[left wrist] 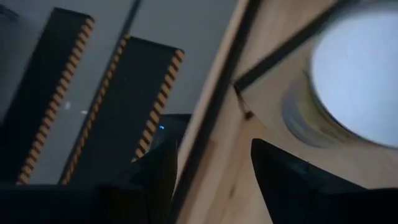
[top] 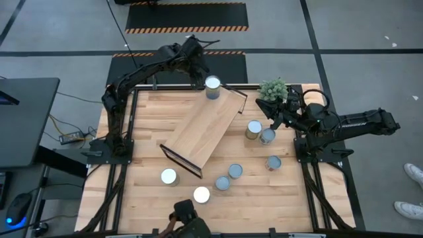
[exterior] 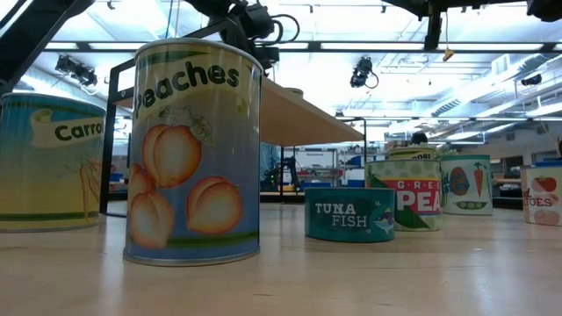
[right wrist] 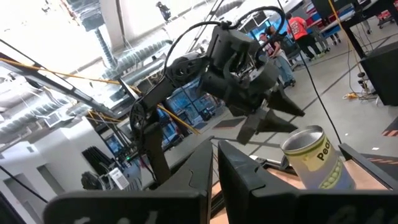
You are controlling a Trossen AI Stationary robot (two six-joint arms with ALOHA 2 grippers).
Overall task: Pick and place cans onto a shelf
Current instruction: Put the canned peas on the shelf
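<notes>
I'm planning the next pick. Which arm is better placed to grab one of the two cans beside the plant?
Probably the right. The right gripper sits by the plant, close to the two cans. The left gripper is at the shelf's far end by the can already there.

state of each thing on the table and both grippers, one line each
left gripper: open, beside the can on the shelf's far end
right gripper: shut, empty, next to the plant
can on shelf: upright, at the far end, not held
shelf: standing askew on the table
seven other cans: upright on the table, off the shelf
plant: upright at the far edge
</notes>
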